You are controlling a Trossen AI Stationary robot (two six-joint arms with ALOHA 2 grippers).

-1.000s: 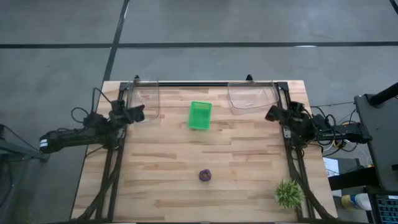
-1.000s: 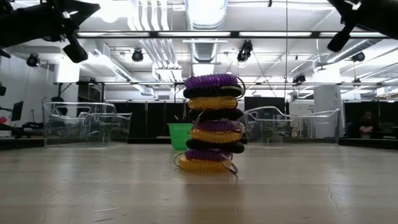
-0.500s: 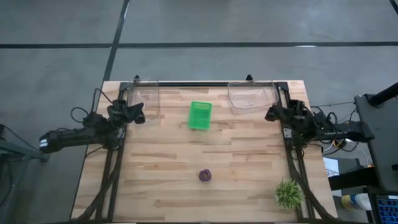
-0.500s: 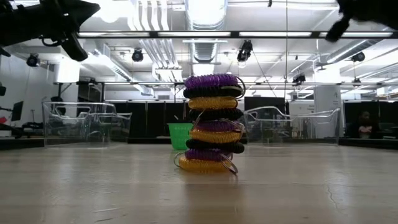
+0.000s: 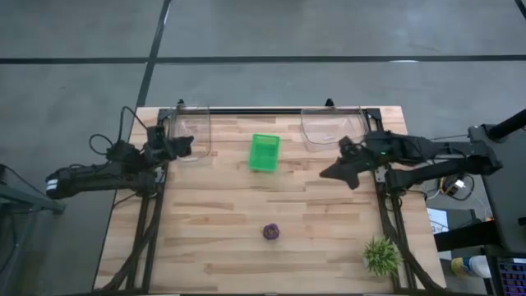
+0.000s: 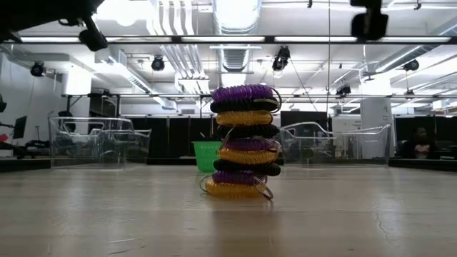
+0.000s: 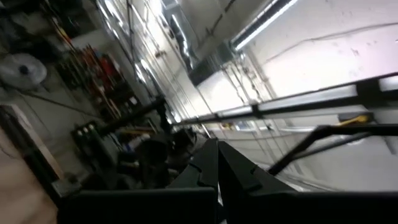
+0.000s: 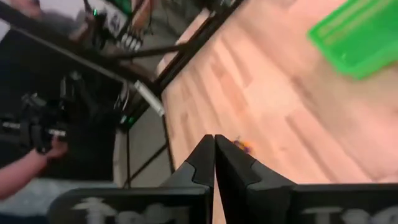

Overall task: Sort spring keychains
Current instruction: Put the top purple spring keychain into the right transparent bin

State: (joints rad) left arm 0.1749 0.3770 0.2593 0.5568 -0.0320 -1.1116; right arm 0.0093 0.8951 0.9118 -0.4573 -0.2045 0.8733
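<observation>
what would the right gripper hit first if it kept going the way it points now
Probably the bare table. The shut right gripper points left and toward the front edge, passing between the green basket and the keychain stack. The wrist view suggests it tilts downward, but depth is unclear.

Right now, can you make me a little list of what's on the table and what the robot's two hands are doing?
stack: purple, orange-yellow and black coiled plastic spring keychains, piled upright near the middle of the wooden table
basket: small green plastic basket, behind the stack, apart from it
bins: two clear plastic bins at the far edge
plant: spiky green plant, near right corner
left hand: shut, holding nothing, beside the left bin
right hand: shut, holding nothing, reaching inward over the table
</observation>
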